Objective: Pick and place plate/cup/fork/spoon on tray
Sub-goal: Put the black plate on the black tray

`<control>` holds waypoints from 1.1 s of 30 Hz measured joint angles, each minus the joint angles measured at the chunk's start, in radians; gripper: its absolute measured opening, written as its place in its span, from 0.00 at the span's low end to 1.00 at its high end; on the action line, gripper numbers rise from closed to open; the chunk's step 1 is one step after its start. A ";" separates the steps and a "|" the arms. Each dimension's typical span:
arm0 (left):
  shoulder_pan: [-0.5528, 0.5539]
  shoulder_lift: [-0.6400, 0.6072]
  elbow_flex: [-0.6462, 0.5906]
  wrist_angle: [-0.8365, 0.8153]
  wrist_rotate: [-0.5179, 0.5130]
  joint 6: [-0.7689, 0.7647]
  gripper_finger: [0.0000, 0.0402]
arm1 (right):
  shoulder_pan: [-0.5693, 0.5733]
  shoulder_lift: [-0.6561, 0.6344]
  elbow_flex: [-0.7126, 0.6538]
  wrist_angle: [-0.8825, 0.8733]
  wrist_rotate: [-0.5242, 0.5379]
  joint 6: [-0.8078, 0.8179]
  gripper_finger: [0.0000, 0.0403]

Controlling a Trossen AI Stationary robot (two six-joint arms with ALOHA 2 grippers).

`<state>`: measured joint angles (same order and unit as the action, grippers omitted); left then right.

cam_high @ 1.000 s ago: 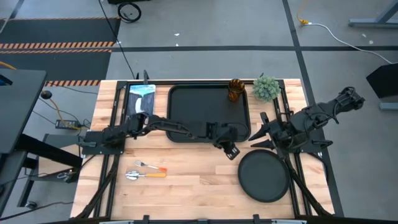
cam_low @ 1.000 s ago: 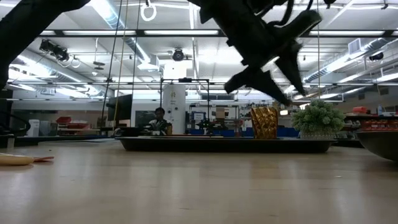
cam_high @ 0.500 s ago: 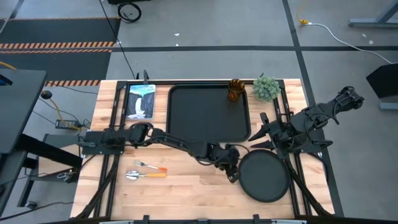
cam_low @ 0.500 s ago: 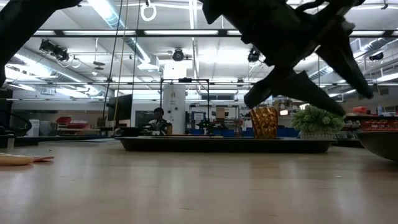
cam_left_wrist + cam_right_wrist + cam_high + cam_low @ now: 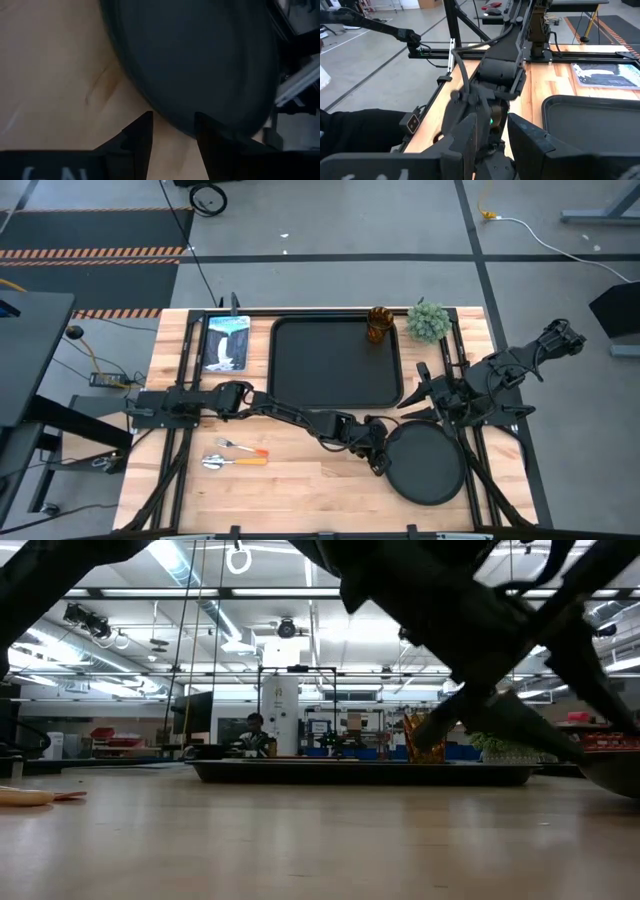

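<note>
Just ahead of the left gripper point(image 5: 172, 131), fingers apart, lies the round matte black plate point(image 5: 200, 60); the large black rectangular tray point(image 5: 336, 363) behind it holds the amber cup; right gripper point(image 5: 490, 131) waits aside, fingers apart.

Lying grey and seamed around the wooden table point(image 5: 300, 480): a concrete floor point(image 5: 330, 280), carrying a hazard-striped mat point(image 5: 90, 252) and a white cable point(image 5: 540, 230). Glowing overhead: ceiling strip lights point(image 5: 200, 592). Sitting far behind: a person point(image 5: 256, 736).

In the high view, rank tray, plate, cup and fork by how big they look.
1. tray
2. plate, round, roughly half the tray's width
3. fork and cup: the fork is longer and thinner, the cup wider, so I won't rank them.
</note>
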<state>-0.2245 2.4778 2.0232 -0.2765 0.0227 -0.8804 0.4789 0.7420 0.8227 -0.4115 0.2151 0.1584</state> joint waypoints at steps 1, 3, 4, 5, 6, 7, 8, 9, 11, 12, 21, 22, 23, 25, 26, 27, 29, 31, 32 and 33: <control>0.000 0.006 0.000 -0.007 0.000 0.000 0.38 | 0.000 0.002 0.000 -0.001 0.000 0.000 0.29; 0.001 0.012 -0.002 -0.005 0.000 -0.002 0.38 | 0.000 0.007 0.000 0.002 0.000 0.000 0.29; 0.001 0.012 -0.002 -0.004 0.000 -0.005 0.38 | 0.000 0.008 0.000 0.002 0.000 -0.001 0.29; 0.002 0.012 -0.002 -0.002 0.000 -0.005 0.38 | 0.000 0.011 0.000 0.003 0.000 0.000 0.29; 0.003 0.012 -0.002 -0.002 0.000 -0.004 0.38 | 0.000 0.013 0.000 0.006 0.000 0.000 0.29; 0.004 0.012 -0.002 -0.002 0.000 -0.002 0.38 | 0.000 0.013 0.000 0.007 0.000 0.000 0.29; 0.004 0.012 -0.002 0.000 0.001 0.001 0.38 | 0.000 0.013 0.000 0.007 0.000 -0.001 0.29; 0.005 0.012 -0.002 0.005 0.000 0.003 0.38 | 0.000 0.014 0.000 0.008 0.000 -0.001 0.29; 0.006 0.012 -0.002 0.028 0.002 0.005 0.38 | 0.000 0.016 0.000 0.007 0.000 -0.001 0.29; 0.006 0.012 -0.002 0.039 0.009 0.005 0.38 | 0.000 0.016 0.000 0.007 0.000 -0.001 0.29; 0.011 0.013 -0.002 0.037 0.024 0.012 0.35 | 0.018 0.019 0.000 0.012 0.000 -0.004 0.29; 0.013 0.013 -0.002 0.036 0.023 0.013 0.35 | 0.022 0.019 0.000 0.013 0.000 -0.004 0.29; 0.015 0.013 -0.002 0.034 0.023 0.013 0.34 | 0.025 0.019 0.000 0.013 0.000 -0.005 0.29; 0.020 0.013 -0.002 0.029 0.024 0.024 0.33 | 0.031 0.019 0.000 0.014 0.000 -0.005 0.29; 0.022 0.013 -0.002 0.023 0.024 0.032 0.32 | 0.034 0.019 0.000 0.014 0.000 -0.005 0.29; 0.025 0.013 -0.002 0.014 0.024 0.040 0.31 | 0.038 0.019 0.000 0.014 0.001 -0.004 0.29; 0.030 0.013 -0.001 0.002 0.026 0.050 0.29 | 0.043 0.019 0.000 0.014 0.003 -0.002 0.29; 0.032 0.013 -0.001 -0.016 0.026 0.060 0.27 | 0.047 0.019 0.000 0.014 0.003 -0.001 0.29; 0.035 0.013 0.000 -0.024 0.026 0.063 0.27 | 0.049 0.019 0.000 0.014 0.004 0.001 0.29; 0.037 0.013 0.000 -0.035 0.028 0.065 0.26 | 0.051 0.019 0.000 0.014 0.004 0.003 0.29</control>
<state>-0.1877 2.4908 2.0228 -0.3115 0.0503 -0.8150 0.5298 0.7609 0.8227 -0.3973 0.2187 0.1615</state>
